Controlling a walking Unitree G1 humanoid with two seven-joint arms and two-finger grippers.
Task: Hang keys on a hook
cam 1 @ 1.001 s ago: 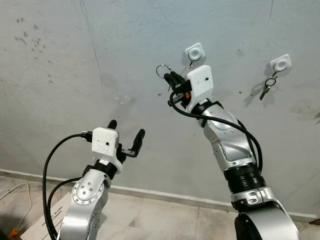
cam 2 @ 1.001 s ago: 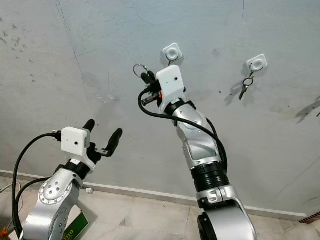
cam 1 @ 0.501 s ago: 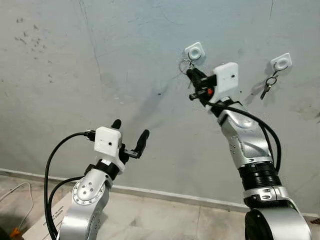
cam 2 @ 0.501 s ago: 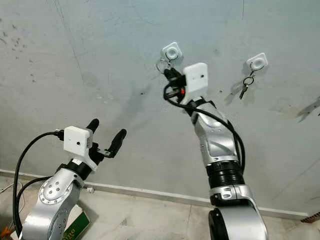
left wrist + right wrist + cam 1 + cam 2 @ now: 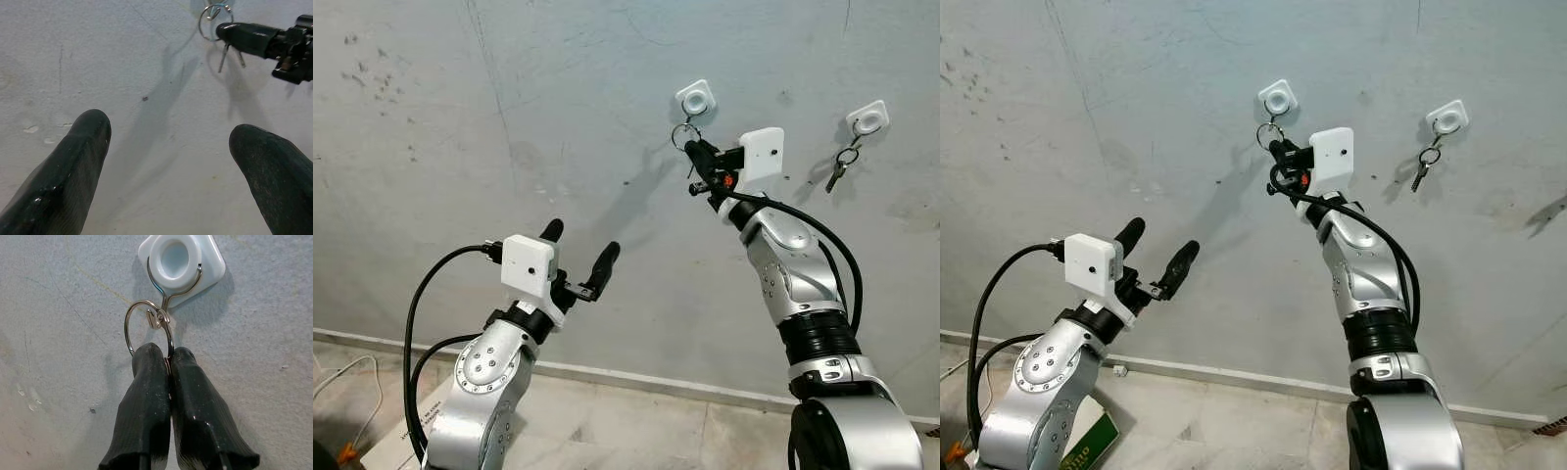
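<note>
My right gripper (image 5: 693, 149) is raised to the grey wall, shut on a silver key ring (image 5: 148, 328). The ring (image 5: 682, 133) hangs around the wire hook of a white wall mount (image 5: 695, 98), seen close in the right wrist view (image 5: 180, 260). Two small keys (image 5: 230, 55) dangle below the ring beside the black fingers (image 5: 193, 404). My left gripper (image 5: 579, 257) is held lower and to the left, open, with nothing between its fingers (image 5: 73, 161).
A second white hook mount (image 5: 867, 117) further right on the wall carries another key set (image 5: 840, 166). A white baseboard (image 5: 656, 384) meets a tiled floor. A cardboard box (image 5: 1085, 452) sits on the floor at lower left.
My right gripper carried the key ring rightward from left of the hook, and now the ring sits on the hook. My left gripper rose slightly.
</note>
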